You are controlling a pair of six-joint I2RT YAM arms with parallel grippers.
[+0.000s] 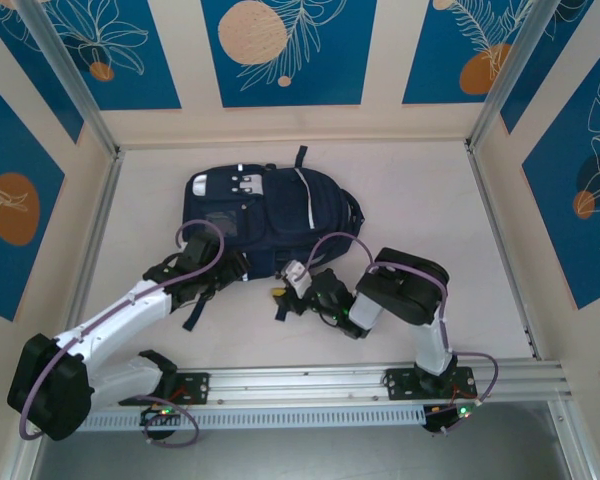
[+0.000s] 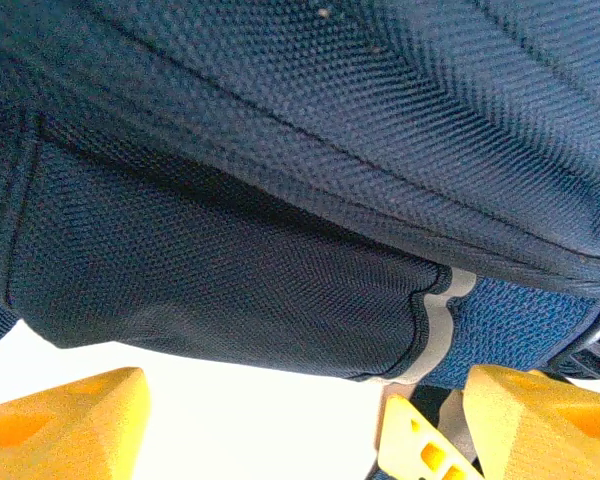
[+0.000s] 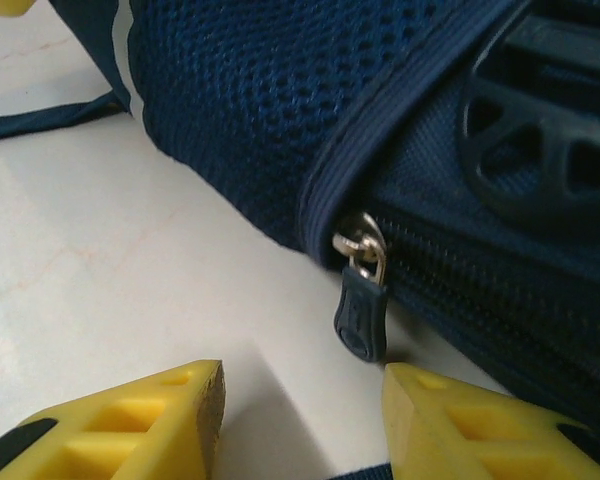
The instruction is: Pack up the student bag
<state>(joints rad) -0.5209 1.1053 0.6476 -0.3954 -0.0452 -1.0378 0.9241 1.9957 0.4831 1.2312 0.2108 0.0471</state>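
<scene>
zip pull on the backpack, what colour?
Dark navy zip pull, hanging from a silver ring, matching the backpack. Right wrist view shows it best.

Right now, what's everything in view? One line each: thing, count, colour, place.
student bag: 1, dark navy with white patches, lying flat mid-table
zip pull: 1, navy tab on a silver ring, hanging at the bag's edge just above the table
table: 1, off-white, under everything
wall panels: several, blue with orange discs, around the table
rail: 1, silver, near edge
left pincer: 1, yellow fingers, open, by the bag's side
right pincer: 1, yellow fingers, half open, facing the zip pull
</scene>
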